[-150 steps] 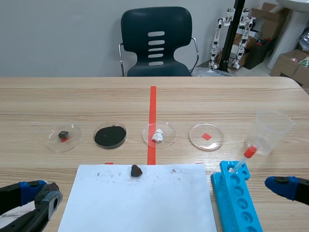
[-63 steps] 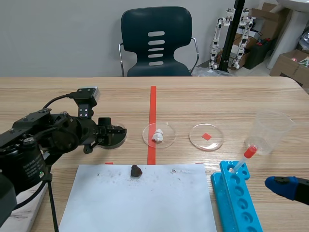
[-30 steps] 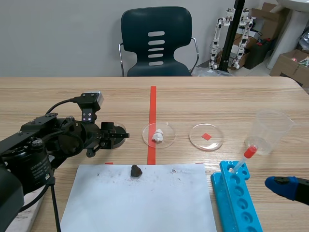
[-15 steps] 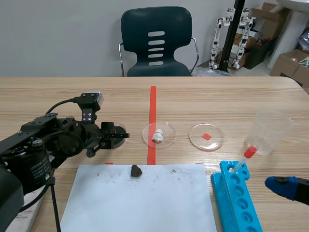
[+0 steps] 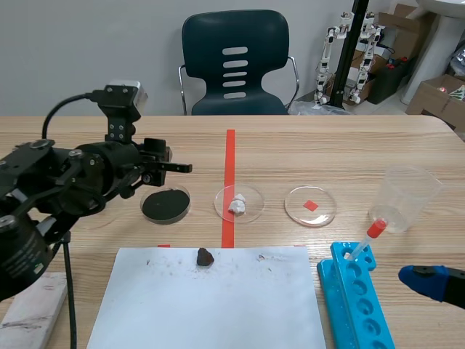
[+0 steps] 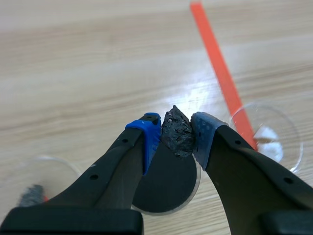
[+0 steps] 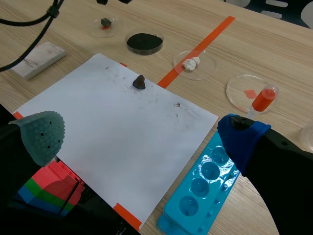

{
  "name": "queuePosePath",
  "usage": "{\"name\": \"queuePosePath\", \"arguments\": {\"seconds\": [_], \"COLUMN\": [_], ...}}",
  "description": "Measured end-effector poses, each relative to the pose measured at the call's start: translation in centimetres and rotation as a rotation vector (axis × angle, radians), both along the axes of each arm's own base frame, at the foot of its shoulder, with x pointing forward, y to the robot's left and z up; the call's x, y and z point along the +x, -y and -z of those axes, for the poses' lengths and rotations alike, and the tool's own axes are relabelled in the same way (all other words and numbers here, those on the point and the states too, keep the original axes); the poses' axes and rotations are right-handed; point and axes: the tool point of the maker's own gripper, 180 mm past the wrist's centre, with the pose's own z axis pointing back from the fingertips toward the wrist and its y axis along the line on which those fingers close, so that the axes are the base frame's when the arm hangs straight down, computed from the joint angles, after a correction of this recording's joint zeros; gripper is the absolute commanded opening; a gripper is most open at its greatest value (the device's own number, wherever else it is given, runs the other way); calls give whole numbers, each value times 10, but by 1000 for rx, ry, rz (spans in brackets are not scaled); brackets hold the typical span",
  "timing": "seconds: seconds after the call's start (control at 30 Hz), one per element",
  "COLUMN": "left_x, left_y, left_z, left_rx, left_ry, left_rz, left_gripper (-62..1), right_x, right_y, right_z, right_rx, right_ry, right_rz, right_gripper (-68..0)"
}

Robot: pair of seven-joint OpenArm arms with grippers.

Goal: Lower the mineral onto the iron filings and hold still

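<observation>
Mineral (image 6: 177,133) clamped in left tool (image 6: 175,131), held above filings dish (image 5: 166,205) left of centre as we lift it away after lowering.

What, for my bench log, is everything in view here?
iron filings: one dishful, black, left of tape line.
mineral: one, dark grey, in left tool, over the filings.
dark-lump dish: one, clear, beside the filings.
white-lump dish: one, clear, on the tape line.
red-square dish: one, clear, right of that.
paper: one sheet, white, nearest robot.
rock: one, dark brown, on the paper.
tray: one, blue, right of the paper.
dropper: one, red bulb, tray's far end.
cup: one, clear, far right.
block: one, whitish, left of the paper.
chair: one, black, behind the table.
left tool: shut on mineral.
right tool: open, low right.
</observation>
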Motion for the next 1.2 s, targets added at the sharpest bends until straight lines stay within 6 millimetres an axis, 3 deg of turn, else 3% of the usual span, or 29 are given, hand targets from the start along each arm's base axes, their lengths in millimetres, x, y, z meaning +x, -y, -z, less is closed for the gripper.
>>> {"name": "queuePosePath", "arguments": {"seconds": [0.1,0.2,0.63,0.9,1.2], "left_x": [-13,-34,-156,-218,-235], "left_y": [-1,-4,20,30,16], "left_z": [-28,-42,-66,-50,-40], "left_rx": [9,34,7,5,16], "left_ry": [97,153,272,210,159], "left_rz": [24,58,346,432,398], "left_gripper": [-493,-493,-493,-493,-493], "right_x": [0,0,0,0,0], "right_y": [0,0,0,0,0], "right_z": [0,0,0,0,0], "right_rx": [0,0,0,0,0], "right_ry": [0,0,0,0,0], "right_rz": [0,0,0,0,0], "right_gripper": [4,4,4,4,4]}}
